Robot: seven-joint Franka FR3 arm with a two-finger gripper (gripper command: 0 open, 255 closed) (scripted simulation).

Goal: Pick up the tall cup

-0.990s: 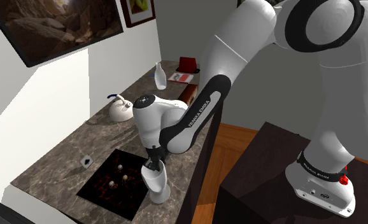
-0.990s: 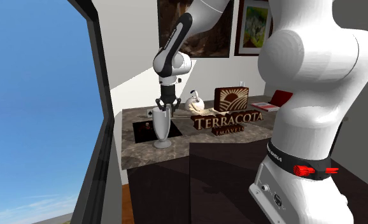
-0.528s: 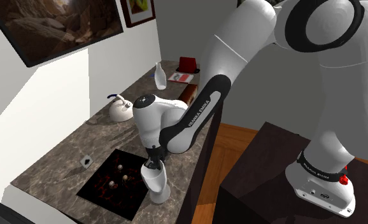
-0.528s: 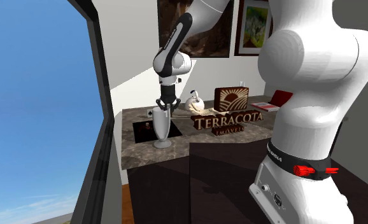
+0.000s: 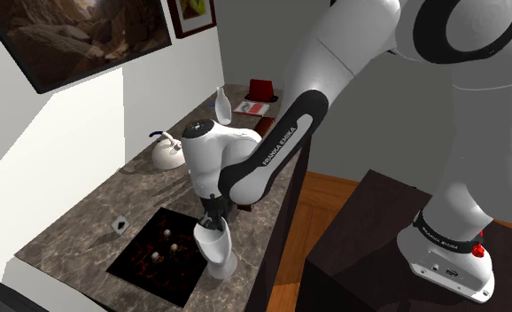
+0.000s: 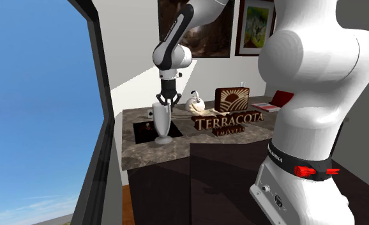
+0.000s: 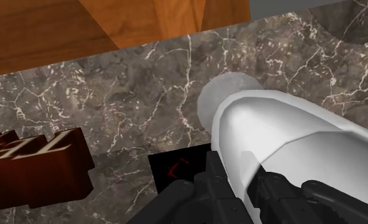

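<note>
One tall white cup (image 5: 215,251) | tool (image 5: 213,220) clasping its rim | at marble table (image 5: 86,222) edge, beside black inset (image 5: 152,257)

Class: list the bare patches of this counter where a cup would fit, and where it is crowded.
Bare counter lies between the kettle and the dark inset panel, and beyond the panel at the near end. The far end, holding bottle and red box, is crowded.
</note>
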